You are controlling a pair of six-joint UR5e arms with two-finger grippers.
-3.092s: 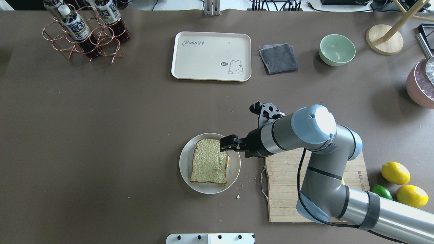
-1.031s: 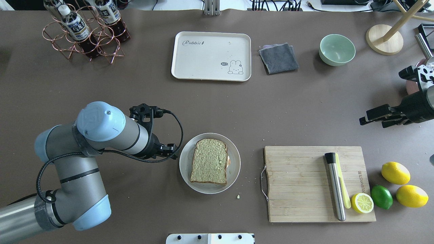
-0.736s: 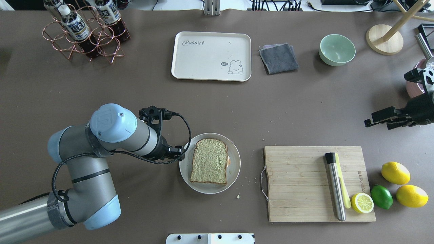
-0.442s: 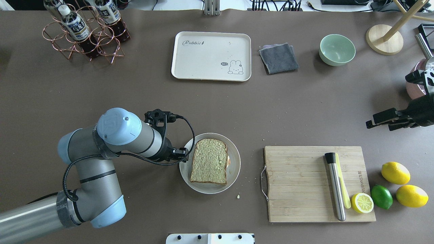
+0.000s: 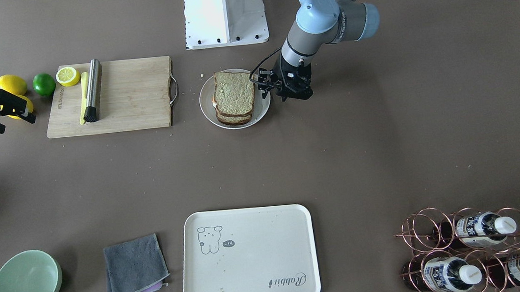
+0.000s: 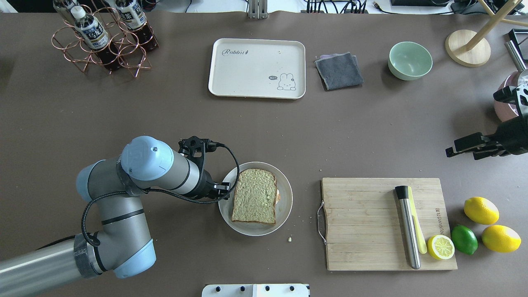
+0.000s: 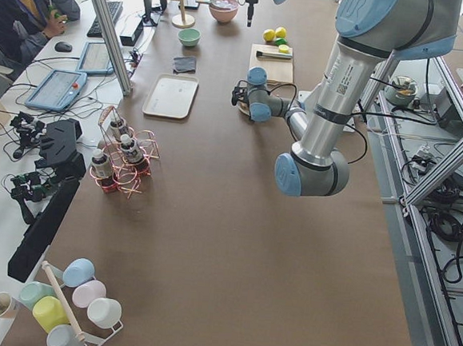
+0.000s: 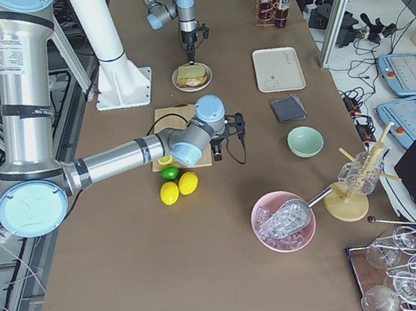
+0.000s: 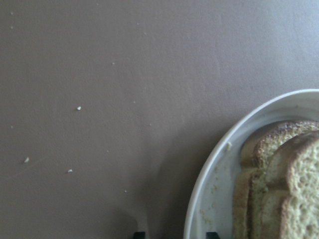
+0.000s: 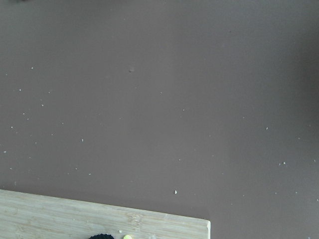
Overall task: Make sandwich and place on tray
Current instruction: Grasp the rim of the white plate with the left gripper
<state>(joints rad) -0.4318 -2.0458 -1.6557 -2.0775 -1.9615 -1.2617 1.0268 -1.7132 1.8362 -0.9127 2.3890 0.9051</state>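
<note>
Sandwich (image 6: 254, 196) on plate (image 6: 285, 206), L tool (image 6: 225, 190) just beside it, spread apart astride rim.

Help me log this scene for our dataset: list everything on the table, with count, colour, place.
plate: 1, white, near centre
sandwich: 1, greenish-tan bread, on the plate
tray: 1, cream, far centre
cloth: 1, grey, right of the tray
bowl: 1, pale green, right of the cloth
cutting board: 1, wooden, right of the plate
steel rod: 1, silver, on the cutting board
lemon half: 1, yellow, on the cutting board's corner
lemons: 2, yellow, right of the cutting board
lime: 1, green, beside the lemons
bottles: 3, dark, in a copper rack, far left
pink bowl: 1, right edge
left gripper: open, jaws either side of the plate's rim
right gripper: open, holding nothing, far right
</note>
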